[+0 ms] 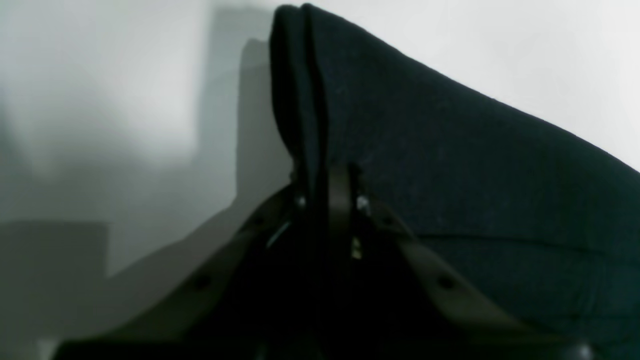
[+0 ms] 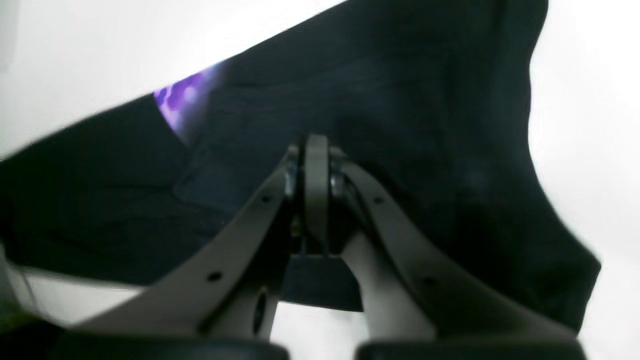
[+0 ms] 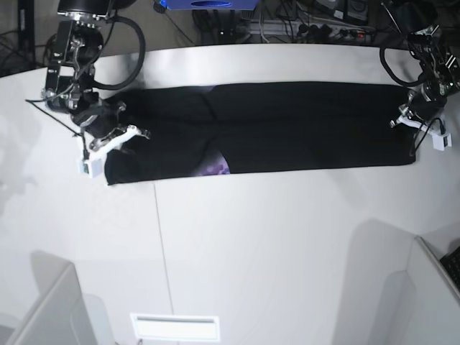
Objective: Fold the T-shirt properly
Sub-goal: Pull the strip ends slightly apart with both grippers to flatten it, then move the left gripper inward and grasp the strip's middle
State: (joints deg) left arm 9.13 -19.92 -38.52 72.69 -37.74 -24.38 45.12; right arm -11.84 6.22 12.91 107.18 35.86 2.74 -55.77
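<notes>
The black T-shirt [image 3: 287, 129] lies folded into a long band across the far half of the white table [image 3: 273, 237]. A patch of its purple print [image 3: 215, 169] peeks out at the front edge and also shows in the right wrist view as a purple patch [image 2: 182, 100]. At the band's left end, my right gripper [image 3: 118, 136] is shut above the black cloth [image 2: 425, 100], its fingertips [image 2: 316, 165] pressed together. My left gripper [image 3: 413, 136] holds the right end. Its fingers [image 1: 340, 200] are closed on a doubled fold of the fabric [image 1: 450, 150], which rises slightly off the table.
Cables and a blue object [image 3: 208, 3] sit behind the table's far edge. A white slotted plate [image 3: 175, 327] lies near the front edge. Grey partitions stand at the front left [image 3: 50, 309] and front right [image 3: 424, 287]. A thin seam [image 3: 162, 237] runs down the tabletop.
</notes>
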